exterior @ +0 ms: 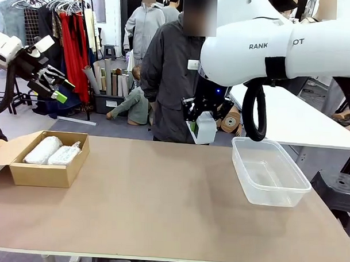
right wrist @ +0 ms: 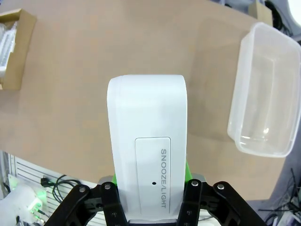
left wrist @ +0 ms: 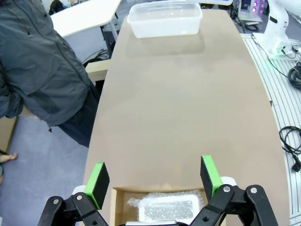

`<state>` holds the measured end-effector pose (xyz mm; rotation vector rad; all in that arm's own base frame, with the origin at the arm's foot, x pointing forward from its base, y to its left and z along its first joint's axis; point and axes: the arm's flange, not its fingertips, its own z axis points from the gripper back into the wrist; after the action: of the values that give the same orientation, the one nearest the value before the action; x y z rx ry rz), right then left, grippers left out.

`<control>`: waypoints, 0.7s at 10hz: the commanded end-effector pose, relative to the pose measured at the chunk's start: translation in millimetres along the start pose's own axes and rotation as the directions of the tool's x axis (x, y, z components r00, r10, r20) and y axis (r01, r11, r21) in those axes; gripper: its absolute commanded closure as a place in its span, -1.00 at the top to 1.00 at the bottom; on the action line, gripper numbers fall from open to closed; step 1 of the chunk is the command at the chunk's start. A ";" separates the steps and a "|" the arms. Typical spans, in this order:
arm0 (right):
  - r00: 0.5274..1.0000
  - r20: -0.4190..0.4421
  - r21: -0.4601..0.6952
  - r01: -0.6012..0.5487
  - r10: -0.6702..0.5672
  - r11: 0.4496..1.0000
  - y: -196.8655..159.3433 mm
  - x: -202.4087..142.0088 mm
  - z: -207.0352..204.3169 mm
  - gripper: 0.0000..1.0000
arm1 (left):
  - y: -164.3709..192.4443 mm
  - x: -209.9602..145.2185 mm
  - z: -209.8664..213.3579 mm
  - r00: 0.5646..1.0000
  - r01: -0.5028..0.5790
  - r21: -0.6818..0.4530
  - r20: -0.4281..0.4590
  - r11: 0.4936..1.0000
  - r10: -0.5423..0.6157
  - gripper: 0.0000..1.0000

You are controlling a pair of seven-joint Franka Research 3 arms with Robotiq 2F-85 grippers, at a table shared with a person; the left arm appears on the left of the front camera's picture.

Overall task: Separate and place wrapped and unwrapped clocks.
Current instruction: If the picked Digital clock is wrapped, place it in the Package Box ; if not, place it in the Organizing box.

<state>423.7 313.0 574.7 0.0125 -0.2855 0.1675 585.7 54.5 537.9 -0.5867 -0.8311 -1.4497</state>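
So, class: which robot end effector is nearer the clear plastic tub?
Right. The right end effector, shut on the bare clock, hangs just left of the tub; the open left end effector is above the cardboard box.

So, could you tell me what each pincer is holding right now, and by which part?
The right pincer grips the bare white clock by its upper end, pads on its two sides, up off the table. The left pincer is open and holds nothing, raised above the cardboard box.

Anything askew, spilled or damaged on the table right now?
Nothing stands out. Two wrapped clocks lie side by side in the cardboard box, the clear tub sits upright and empty, and the right claw holds the bare clock squarely above the table.
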 end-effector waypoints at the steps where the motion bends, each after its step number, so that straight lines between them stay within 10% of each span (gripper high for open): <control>1: 1.000 0.003 0.001 -0.001 0.001 1.000 -1.9 0.1 2.6 -1.00 | -2.1 -0.2 -1.0 1.000 0.013 0.003 -0.004 1.000 -0.013 1.00; 7: 1.000 0.003 0.001 -0.001 0.001 1.000 -1.9 0.1 2.6 -1.00 | -2.1 -0.2 -1.0 1.000 0.013 0.003 -0.004 1.000 -0.013 1.00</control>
<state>423.9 312.8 574.6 0.0121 -0.2856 0.1669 585.7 54.5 537.9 -0.5867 -0.8311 -1.4497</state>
